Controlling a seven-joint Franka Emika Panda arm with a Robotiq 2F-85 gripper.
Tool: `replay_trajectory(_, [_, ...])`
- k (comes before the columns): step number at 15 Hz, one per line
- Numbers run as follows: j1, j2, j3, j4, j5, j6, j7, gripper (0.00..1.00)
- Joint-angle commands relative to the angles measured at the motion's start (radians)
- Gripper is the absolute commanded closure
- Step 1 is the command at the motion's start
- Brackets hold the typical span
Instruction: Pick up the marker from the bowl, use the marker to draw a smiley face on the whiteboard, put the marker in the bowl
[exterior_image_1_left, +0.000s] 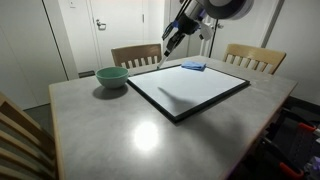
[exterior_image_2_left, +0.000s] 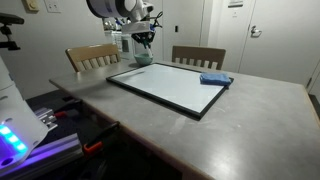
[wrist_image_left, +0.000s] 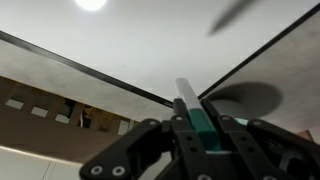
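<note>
The gripper (exterior_image_1_left: 171, 46) pinches the marker (wrist_image_left: 188, 102) over the whiteboard (exterior_image_1_left: 190, 88), near the table's (exterior_image_1_left: 110, 135) far edge; I'd judge it light, stiff, slippery, best gripped mid-barrel

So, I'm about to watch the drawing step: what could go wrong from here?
1. Held in the shut gripper, the marker sticks out ahead; pressing too hard on the whiteboard could tilt or slide it.
2. The blue pad lies at the board's corner; a wide stroke could knock it.
</note>
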Motion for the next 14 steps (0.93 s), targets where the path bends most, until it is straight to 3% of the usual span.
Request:
replay_trajectory(1, [-0.226, 0.061, 0.225, 0.048, 0.058, -0.04, -0.078, 0.95])
replay_trajectory(6, [-0.317, 0.04, 0.243, 0.107, 0.055, -0.199, -0.067, 0.95])
replay_trajectory(11, [-0.326, 0.078, 0.232, 0.213, 0.047, -0.364, -0.073, 0.95])
replay_trajectory(12, [-0.318, 0.087, 0.226, 0.229, 0.04, -0.385, -0.066, 0.95])
replay_trajectory(13, [-0.211, 0.079, 0.126, 0.242, 0.117, -0.397, -0.119, 0.95])
replay_trajectory(14, [-0.18, 0.084, 0.093, 0.256, 0.112, -0.412, -0.106, 0.95])
